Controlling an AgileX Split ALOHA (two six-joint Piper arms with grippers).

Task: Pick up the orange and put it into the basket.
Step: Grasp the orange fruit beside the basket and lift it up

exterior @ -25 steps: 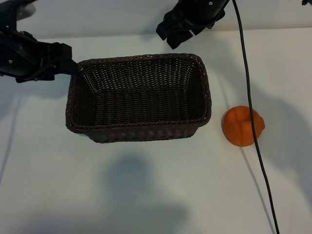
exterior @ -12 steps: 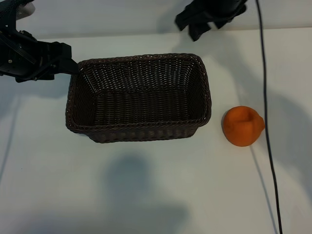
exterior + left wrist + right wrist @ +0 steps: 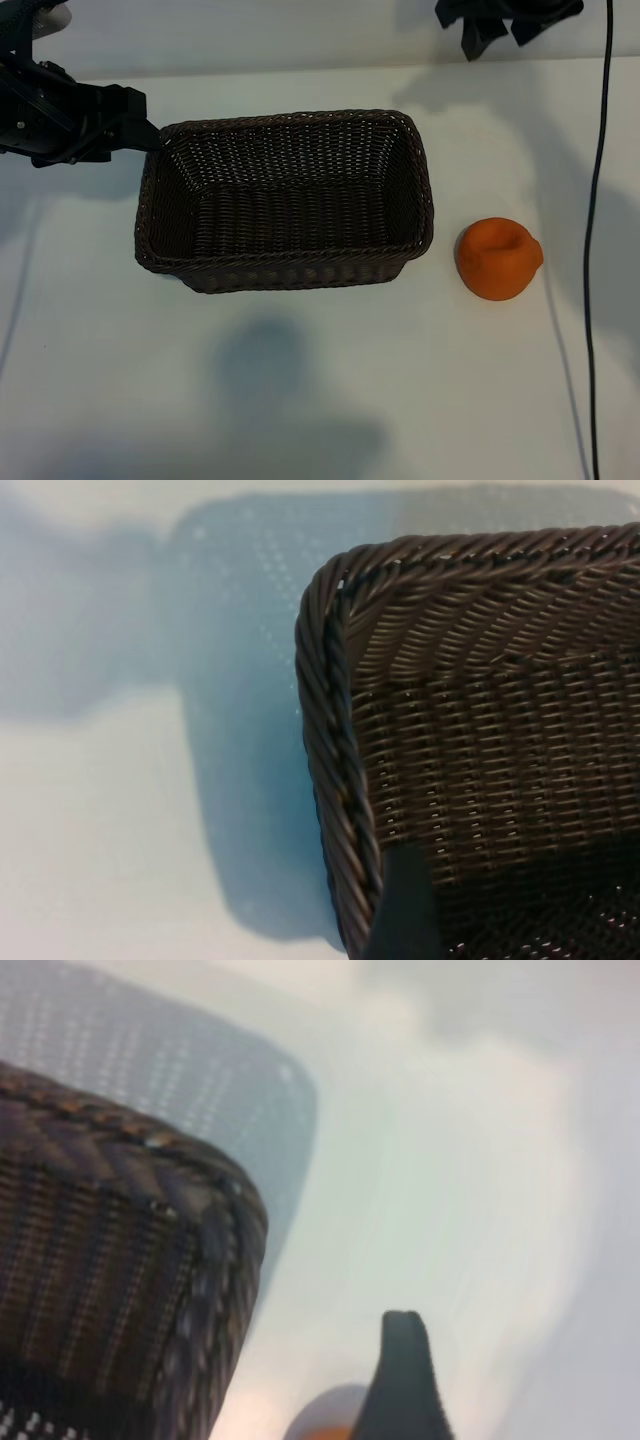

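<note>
The dark brown woven basket (image 3: 285, 262) stands empty in the middle of the table. The orange (image 3: 498, 258) lies on the table just right of it, touching nothing. My left gripper (image 3: 140, 122) is open at the basket's back left corner, with one finger (image 3: 405, 910) over the braided rim (image 3: 335, 740). High at the back right, my right gripper (image 3: 497, 35) is open and holds nothing, well behind the orange. Its wrist view shows one finger (image 3: 403, 1370), a sliver of the orange (image 3: 318, 1424) and the basket's corner (image 3: 215, 1230).
A black cable (image 3: 598, 200) hangs down the right side, to the right of the orange. White table (image 3: 300, 390) lies in front of the basket, crossed by arm shadows. The table's back edge runs behind the left gripper and just below the right gripper's fingertips.
My right arm has swung to the right along the back edge, and its cable has moved off the orange to its right. The left arm, basket and orange have not moved.
</note>
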